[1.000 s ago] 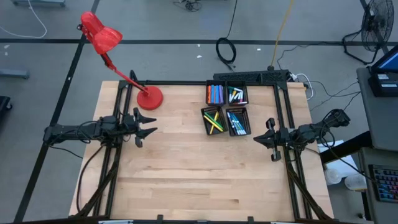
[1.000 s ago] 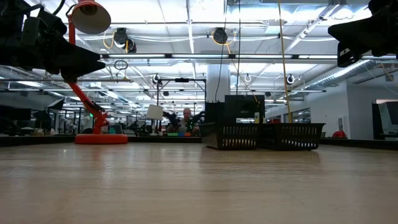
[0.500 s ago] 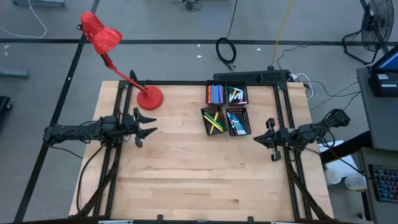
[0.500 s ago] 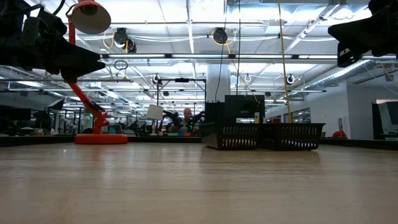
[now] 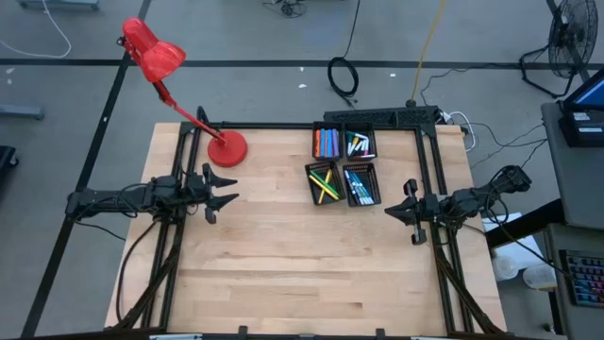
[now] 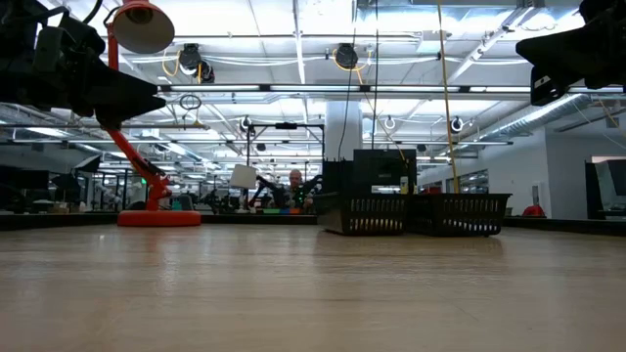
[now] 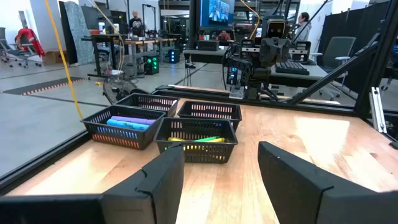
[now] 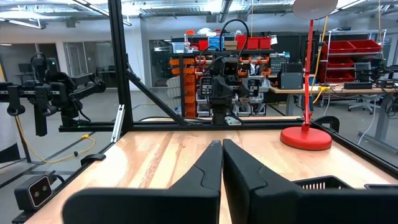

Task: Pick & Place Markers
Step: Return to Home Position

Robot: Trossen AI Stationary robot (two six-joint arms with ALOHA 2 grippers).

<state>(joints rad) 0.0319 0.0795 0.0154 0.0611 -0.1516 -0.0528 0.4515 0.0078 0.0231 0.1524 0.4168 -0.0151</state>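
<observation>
Two arms sit tucked near the side edges of the surface (image 5: 302,269), one on either side of the four black baskets. All the markers (image 5: 326,185) you can see lie inside those baskets, with yellow and green ones crossed in one basket and blue and orange in the one behind it. No marker shows on the wood around the baskets.

The left tool (image 5: 226,196) hangs well apart from the baskets on the left arm's side, fingers spread and holding nothing. The right tool (image 5: 394,210) is nearer the baskets on the other side, fingers pressed together and also holding nothing.

Both arms look close to their rest pose, so the sorting seems done and only the parking is left. Do that well:
- Keep both wrists high and level.
- Make any last move slowly and away from the baskets, so no finger catches a mesh wall.
- Leave the right tool's fingers as they are, since nothing needs releasing.

A red desk lamp (image 5: 226,148) stands on the wood on the left arm's side of the baskets, at about their depth. Beyond the baskets' far side a cable coil (image 5: 343,76) lies on the grey floor, and farther off to the right a fan (image 5: 573,38) stands on it. In the low view a person (image 6: 294,182) sits far behind the baskets among workshop benches.
</observation>
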